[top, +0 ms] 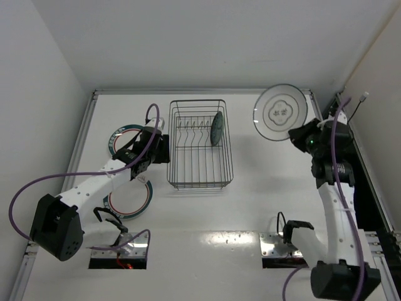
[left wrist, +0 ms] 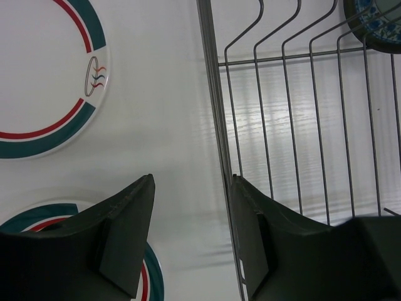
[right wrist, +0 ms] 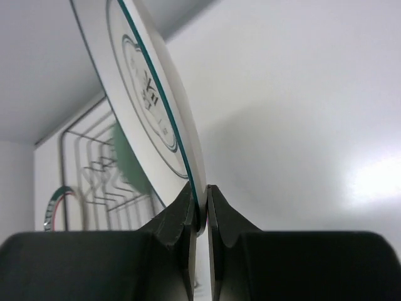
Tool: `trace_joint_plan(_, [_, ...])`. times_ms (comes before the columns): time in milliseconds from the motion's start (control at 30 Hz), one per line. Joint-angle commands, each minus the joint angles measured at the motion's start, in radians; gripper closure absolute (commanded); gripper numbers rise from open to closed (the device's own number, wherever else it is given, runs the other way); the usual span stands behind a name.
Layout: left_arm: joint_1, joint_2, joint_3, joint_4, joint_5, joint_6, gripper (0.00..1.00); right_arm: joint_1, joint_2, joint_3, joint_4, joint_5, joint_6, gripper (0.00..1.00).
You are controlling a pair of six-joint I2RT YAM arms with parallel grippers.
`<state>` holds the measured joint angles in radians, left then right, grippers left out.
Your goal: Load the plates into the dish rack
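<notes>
- Top external: fixed high above and behind the arm bases, looking steeply down on the flat white table (top: 263, 188). This is the farthest view, with the whole workspace in frame and the bases at the bottom edge.
- Left wrist: close above the tabletop, facing down past the left gripper (left wrist: 191, 188). The rim of the rectangular dark metal wire dish rack (left wrist: 210, 75) splits the frame.
- Right wrist: well above the table and nearly level, sighting along the right gripper (right wrist: 199, 194) across the table. The large white grey-rimmed round ceramic plate (right wrist: 141, 94) is very near the lens, and the rack is small behind it.
- Overlap: the rack is in all three views. Top and left wrist share the two white round plates with green-and-red rim rings (left wrist: 44, 81) (left wrist: 37, 216) and the small blue-patterned round plate (left wrist: 376, 22). Top and right wrist share the grey-rimmed plate.
</notes>
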<state>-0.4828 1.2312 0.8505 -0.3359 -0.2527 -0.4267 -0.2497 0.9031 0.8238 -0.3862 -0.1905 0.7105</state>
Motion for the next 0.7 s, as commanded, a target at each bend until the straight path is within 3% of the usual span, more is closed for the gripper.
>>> trace_joint_plan(0, [0.006,0.002,0.022,0.018,-0.013,0.003,0.51,0.197,-0.015,0.103,-0.033,0.285,0.064,1.00])
trace_joint_plan(167, [0.006,0.002,0.022,0.018,-0.013,0.003,0.51,0.552,0.078,0.222,-0.074,0.635,0.096,1.00])
trace_joint_plan(233, [0.006,0.002,0.022,0.018,-0.013,-0.006,0.51,0.642,0.129,0.270,-0.074,0.754,0.144,1.00])
trace_joint_plan(367, [0.006,0.002,0.022,0.006,-0.046,-0.015,0.51,0.853,0.383,0.498,-0.193,0.954,0.230,1.00])
trace_joint_plan(433, [0.006,-0.007,0.022,0.006,-0.057,-0.015,0.51,0.909,0.456,0.567,-0.233,1.065,0.271,1.00])
trace_joint_plan(667, [0.006,-0.016,0.022,-0.003,-0.086,-0.024,0.51,0.989,0.695,0.783,-0.353,1.201,0.307,1.00])
